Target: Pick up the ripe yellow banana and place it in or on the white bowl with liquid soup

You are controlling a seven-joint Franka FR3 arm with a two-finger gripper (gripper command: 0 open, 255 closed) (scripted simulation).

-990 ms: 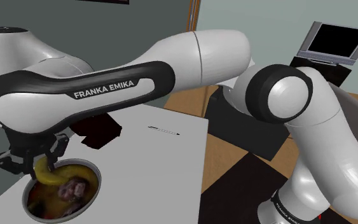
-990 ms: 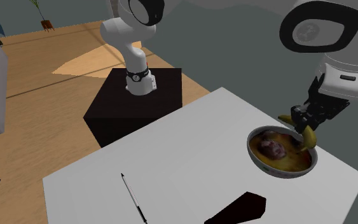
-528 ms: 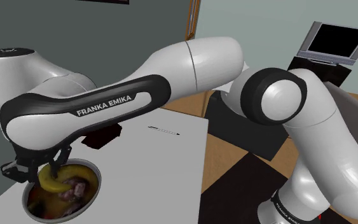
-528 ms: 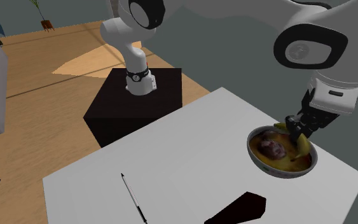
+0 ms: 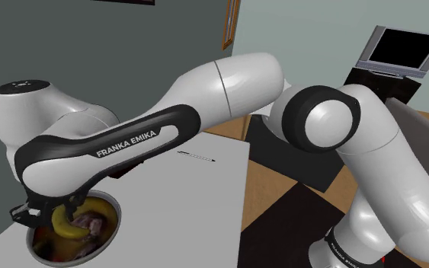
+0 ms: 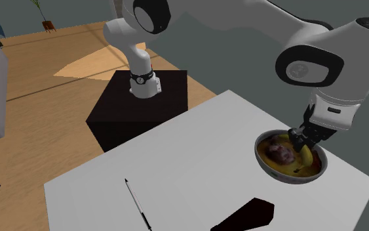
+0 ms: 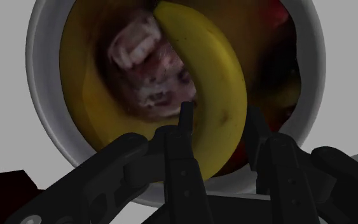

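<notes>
We have the banana (image 7: pixel 209 83) inside the bowl (image 7: pixel 44 108), not yet let go.
The banana lies within the bowl's rim, across the soup (image 7: pixel 85 95), so we judge that only release and lifting clear of the bowl remain. The gripper (image 7: pixel 219 116) sits just above the bowl, its fingers narrowly apart and clasping the banana between them.

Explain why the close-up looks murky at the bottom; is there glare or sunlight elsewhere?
Wrist view: the black end effector sits dim in the foreground, while the banana it clasps is brightly lit and part of the bowl is shadowed. Shoulder view: soft highlights on the white arm. Second exterior view: a pale lit patch lies on the brown floor.
</notes>
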